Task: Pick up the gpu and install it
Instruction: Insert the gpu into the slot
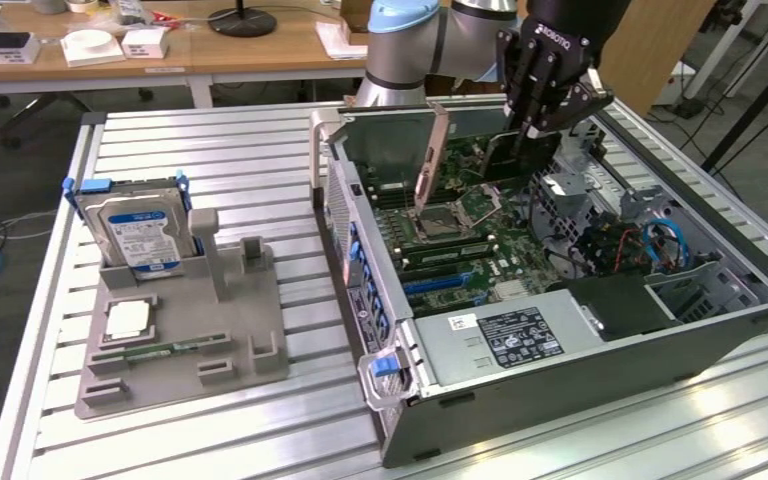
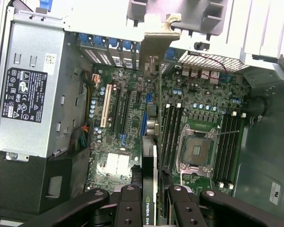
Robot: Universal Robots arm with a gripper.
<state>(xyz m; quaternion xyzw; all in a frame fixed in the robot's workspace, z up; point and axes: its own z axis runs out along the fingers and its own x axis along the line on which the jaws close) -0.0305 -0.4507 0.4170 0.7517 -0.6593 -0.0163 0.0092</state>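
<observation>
The gpu is already off the bench and pinched edge-on in the claw, hanging inside the open PC case, above the motherboard. In the wrist view the card runs straight out from between the claw's fingers, with its metal bracket at the far end, close to the case's rear wall. So pick-up looks done, but seating is not: the card sits above the board, and I can't tell whether its bottom edge touches a slot. The white expansion slot lies off to one side of the card and the CPU socket and memory slots to the other. Room is tight: the power supply sits in front of the claw, towards the camera, the drive cage and cabling just beside it, and the case walls are all around. There is free space only above. Well away from the claw, the grey fixture tray on the bench holds the hard drive and memory stick.
</observation>
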